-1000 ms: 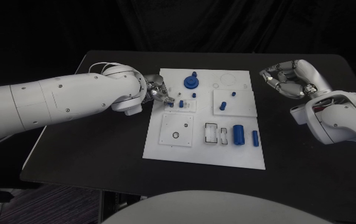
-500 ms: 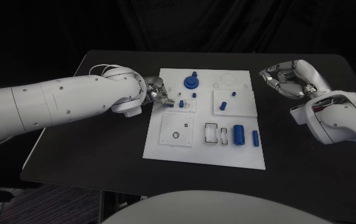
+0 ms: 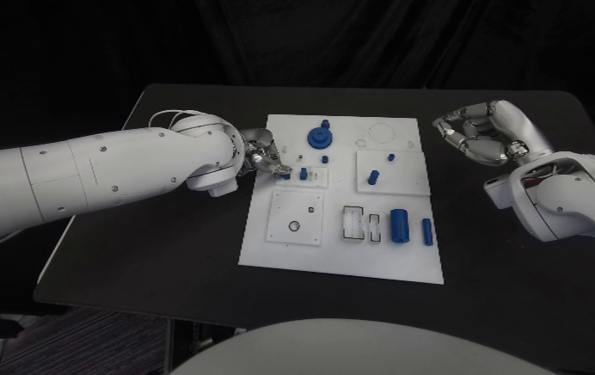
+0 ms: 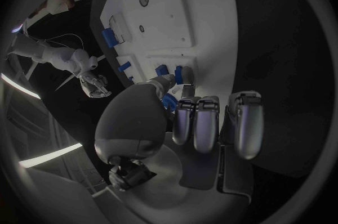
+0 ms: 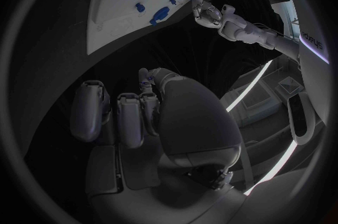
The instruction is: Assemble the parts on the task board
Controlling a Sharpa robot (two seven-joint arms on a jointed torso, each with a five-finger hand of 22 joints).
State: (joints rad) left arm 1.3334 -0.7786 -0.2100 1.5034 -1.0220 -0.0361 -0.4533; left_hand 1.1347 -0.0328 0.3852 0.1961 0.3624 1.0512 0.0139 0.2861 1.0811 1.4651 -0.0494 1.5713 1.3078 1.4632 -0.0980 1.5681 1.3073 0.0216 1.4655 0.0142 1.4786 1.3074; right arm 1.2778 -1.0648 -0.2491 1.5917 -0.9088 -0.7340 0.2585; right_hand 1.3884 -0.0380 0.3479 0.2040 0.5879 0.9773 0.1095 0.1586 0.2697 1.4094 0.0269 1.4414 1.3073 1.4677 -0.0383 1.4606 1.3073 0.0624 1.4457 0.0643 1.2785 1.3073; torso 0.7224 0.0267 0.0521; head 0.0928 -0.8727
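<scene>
The white rectangular task board [image 3: 342, 246] lies in the middle of the black table [image 3: 149, 237], carrying small blue plastic parts. The silver left hand [image 3: 263, 156] sits at the board's left edge, its fingertips [image 3: 279, 170] at a small blue peg [image 3: 303, 173] that stands in a raised white oblong plate; in the left wrist view a small blue piece [image 4: 169, 102] shows between the thumb and the curled fingers [image 4: 196, 122], so the hand appears to pinch it, though the contact itself is partly hidden. Beyond it on the board stands a round blue disc with a knob [image 3: 322, 138]. Near the front edge a large blue cylinder [image 3: 399, 225] lies beside a slimmer blue bar [image 3: 426, 230]. The silver right hand [image 3: 486, 134] hovers over the bare table off the board's right side, well apart from the parts, its fingers [image 5: 130, 117] curled inward around nothing.
</scene>
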